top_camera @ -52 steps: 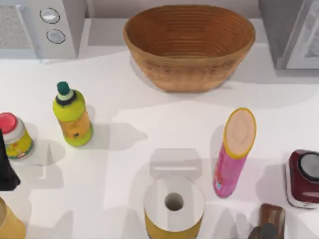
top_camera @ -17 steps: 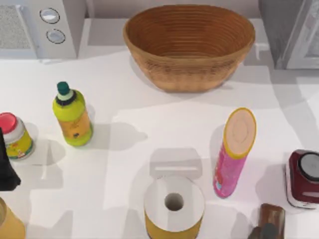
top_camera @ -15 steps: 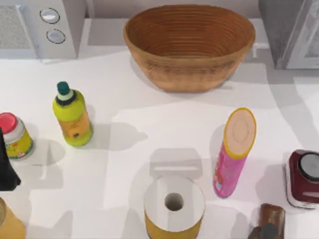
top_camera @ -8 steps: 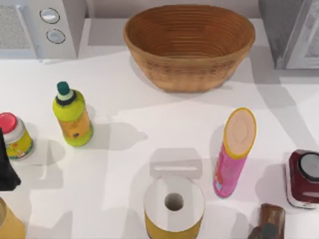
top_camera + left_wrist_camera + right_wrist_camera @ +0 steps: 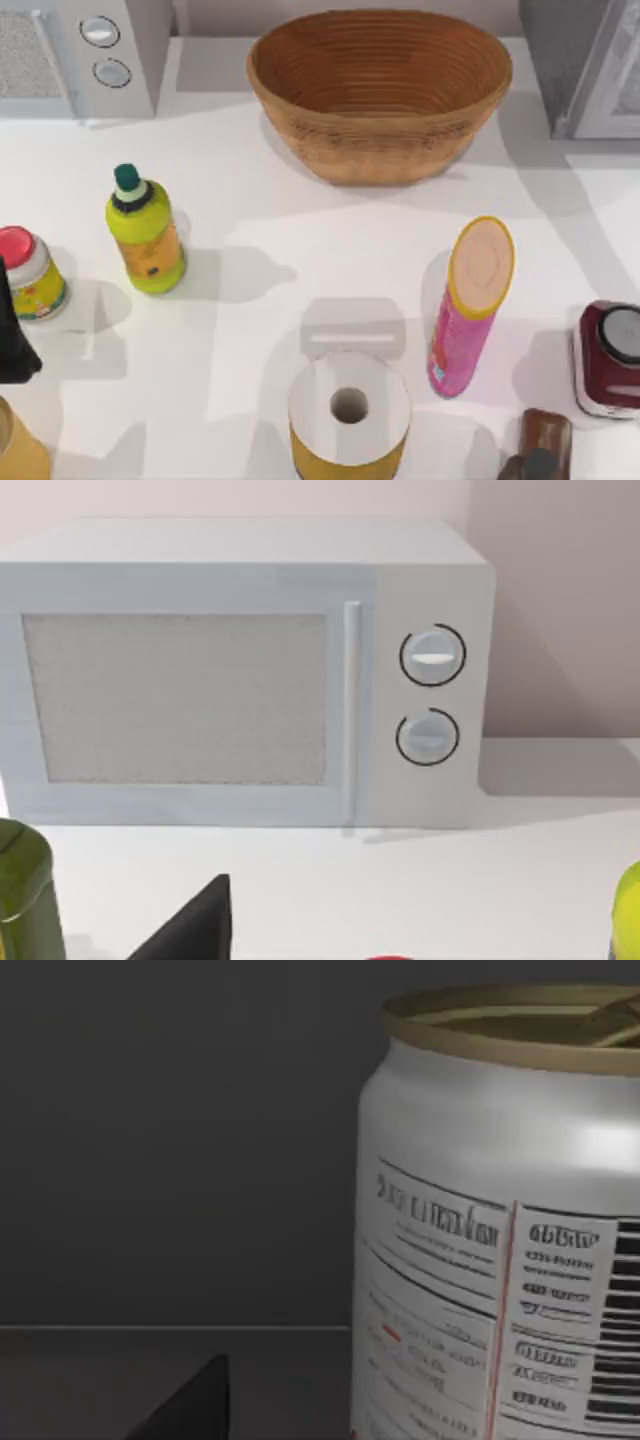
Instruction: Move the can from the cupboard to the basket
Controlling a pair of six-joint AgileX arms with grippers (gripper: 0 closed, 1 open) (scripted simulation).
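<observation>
A smooth white worktop [image 5: 300,230] fills the scene from above, lit so that soft grey shadows fall across it. At its back left corner stands a light grey box-shaped microwave oven [image 5: 250,670] with a speckled window and two round knobs [image 5: 432,656] stacked at its right side. Behind the oven rises a plain pale pinkish-beige wall [image 5: 560,600], meeting the worktop in a straight line along the back edge.
</observation>
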